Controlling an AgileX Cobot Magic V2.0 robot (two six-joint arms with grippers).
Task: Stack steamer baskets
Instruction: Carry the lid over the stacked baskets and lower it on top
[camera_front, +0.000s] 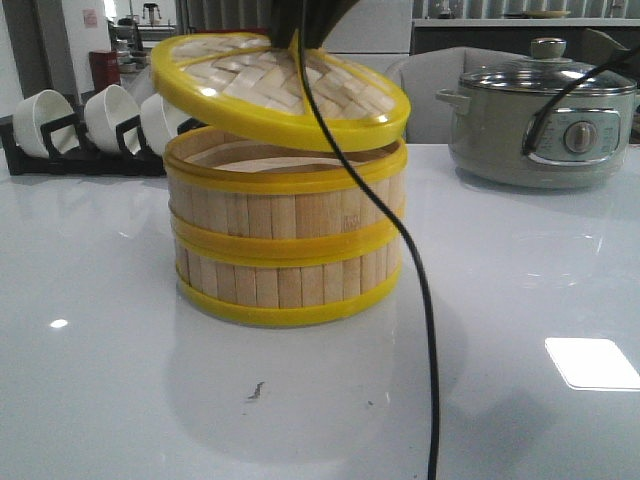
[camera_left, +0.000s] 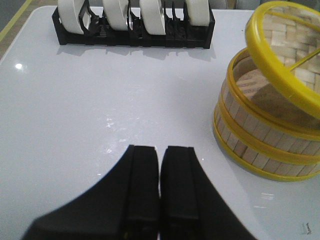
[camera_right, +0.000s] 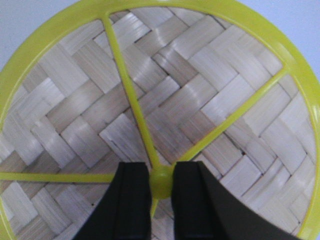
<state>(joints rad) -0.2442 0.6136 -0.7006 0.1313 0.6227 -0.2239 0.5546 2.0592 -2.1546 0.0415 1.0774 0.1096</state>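
Baskets (camera_front: 285, 240) stand stacked, openings upward; right hand (camera_right: 161, 182) pinches tilted lid (camera_front: 280, 85); left hand (camera_left: 160, 165) closed, empty.

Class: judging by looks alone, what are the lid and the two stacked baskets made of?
Lid: woven pale strips, likely bamboo; glossy yellow rim and spokes, probably plastic. Steamer baskets: upright light slats, seemingly bamboo, banded by shiny yellow, plastic-looking rims.

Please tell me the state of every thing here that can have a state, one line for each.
steamer baskets: stacked one on the other, uncovered
woven lid: lifted, tilted above the stack
right gripper: shut on the lid's centre knob
left gripper: shut, empty, apart from the stack
electric pot: glass lid on
white bowls: standing on edge in the black rack
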